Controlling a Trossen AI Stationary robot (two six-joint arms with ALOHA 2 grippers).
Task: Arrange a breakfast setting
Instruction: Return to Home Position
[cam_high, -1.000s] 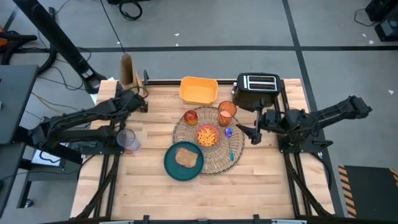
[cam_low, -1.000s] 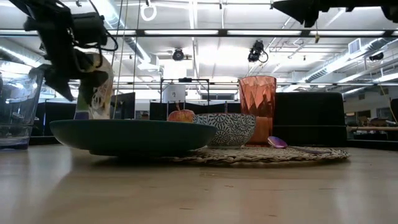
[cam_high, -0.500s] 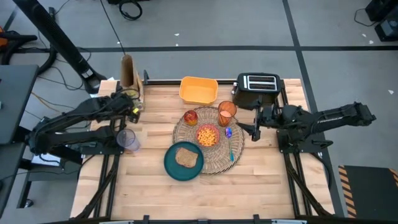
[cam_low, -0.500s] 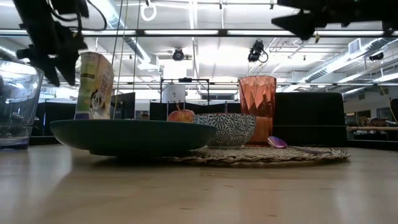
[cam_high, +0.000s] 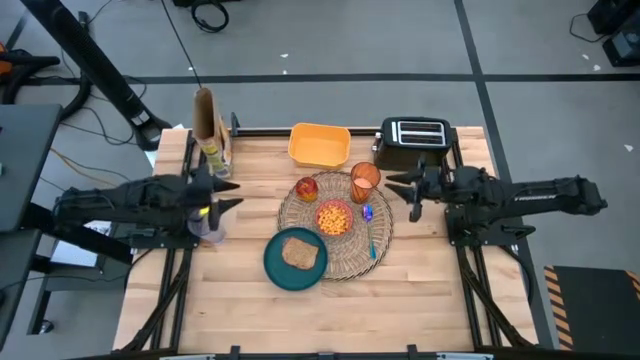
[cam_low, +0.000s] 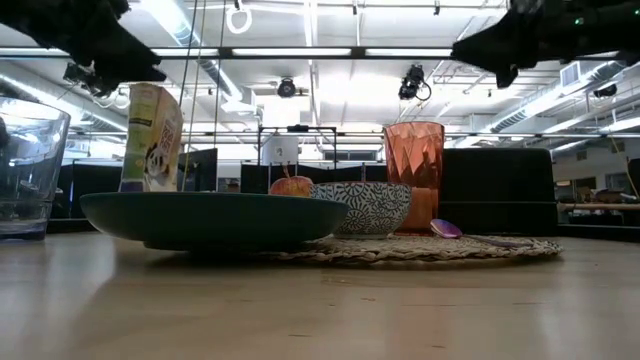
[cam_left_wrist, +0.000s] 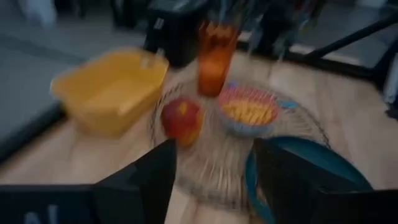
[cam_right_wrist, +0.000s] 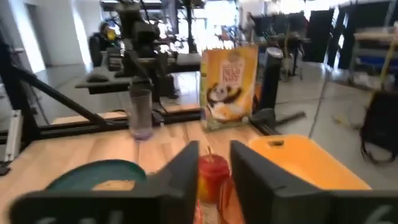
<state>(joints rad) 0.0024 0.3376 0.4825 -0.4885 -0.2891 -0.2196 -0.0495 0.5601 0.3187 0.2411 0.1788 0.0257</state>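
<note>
Low view: the dark teal plate (cam_low: 210, 218) sits closest to the lens at lower left of centre. Its far side laps onto the round woven placemat (cam_low: 450, 248), which runs off toward the lower right. A clear glass (cam_low: 28, 165) stands at the left edge of the frame. Behind the plate, on the mat, is the small bowl (cam_low: 365, 205). The orange-red fruit (cam_low: 291, 186) shows just to the bowl's left, and the translucent orange cup (cam_low: 414, 160) rises at its right. The spoon (cam_low: 445, 228) shows only its purple end, lying low on the mat right of the cup. Farther back, at upper left, a cereal box (cam_low: 152, 138) stands upright.

From overhead, the toast slice (cam_high: 300, 253) lies on the plate at lower centre, and the bowl, mid-mat, holds orange cereal pieces. The yellow tray (cam_high: 319, 145) and the black toaster (cam_high: 412, 140) line the table's far edge at upper centre, off the mat.

The left gripper (cam_high: 228, 192) hovers at centre left, above the glass. Its wrist camera shows the two fingers spread wide with nothing between them. The right gripper (cam_high: 402, 193) hangs just right of the mat, below the toaster in the frame. Its fingers are parted too, and it holds nothing.
</note>
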